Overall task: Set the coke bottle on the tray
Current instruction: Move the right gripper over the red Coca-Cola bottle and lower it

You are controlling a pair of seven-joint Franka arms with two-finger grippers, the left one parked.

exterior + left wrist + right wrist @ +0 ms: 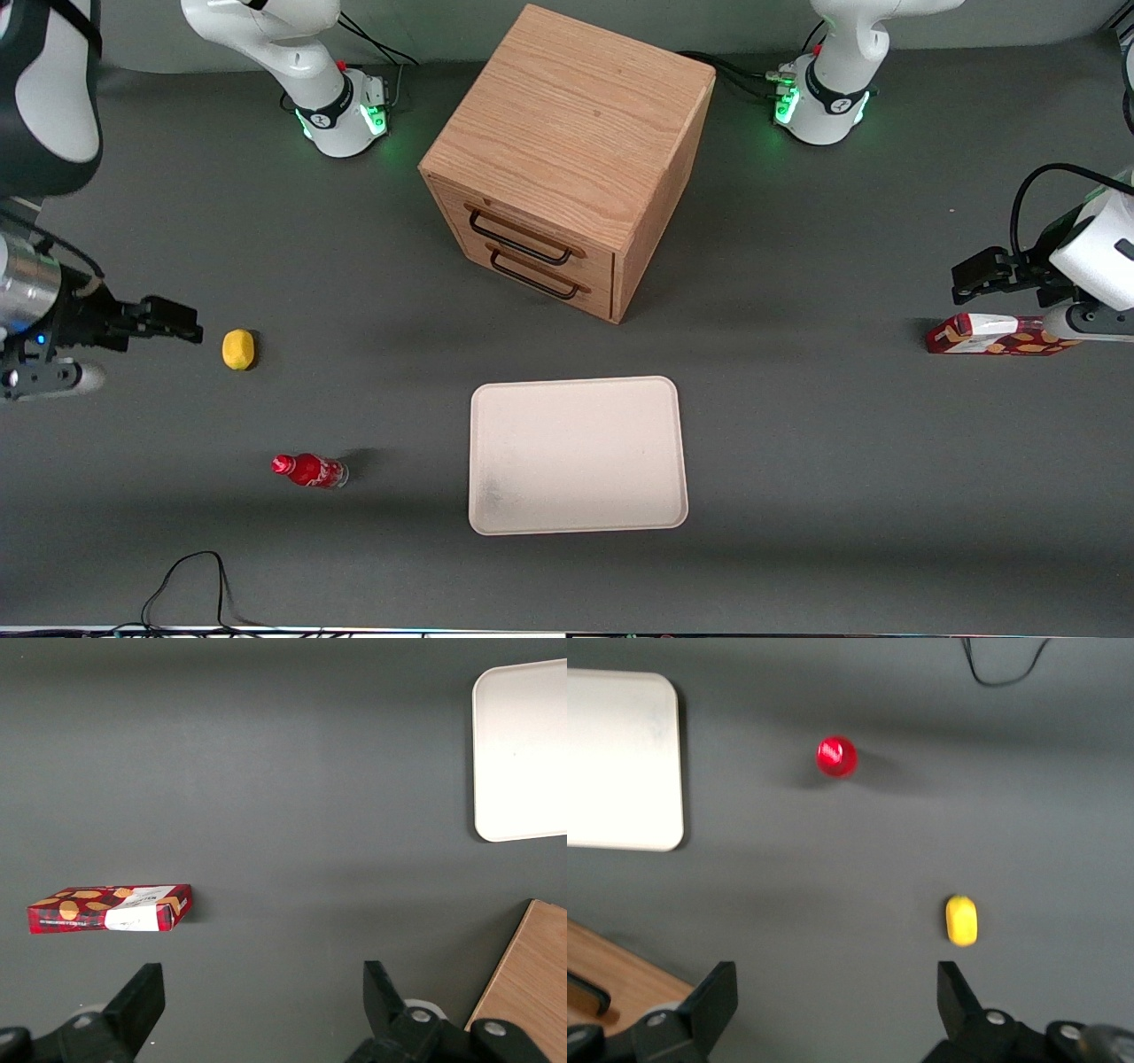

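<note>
Upright red coke bottle [309, 470] beside bare cream tray [578, 455], apart.

robot lab setup, white arm bases [341, 111] with green status lights bolted to a plain grey bench [797, 461], loose cables [190, 585] at its edge, staged props like a wooden drawer cabinet [567, 159]

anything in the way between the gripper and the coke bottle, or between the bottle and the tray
Nothing visible blocks either path. The gripper hangs open at the working arm's end of the table; the lemon sits beside it, slightly off the line to the coke bottle, which stands nearer the front camera. Only bare table separates the bottle from the tray.
</note>
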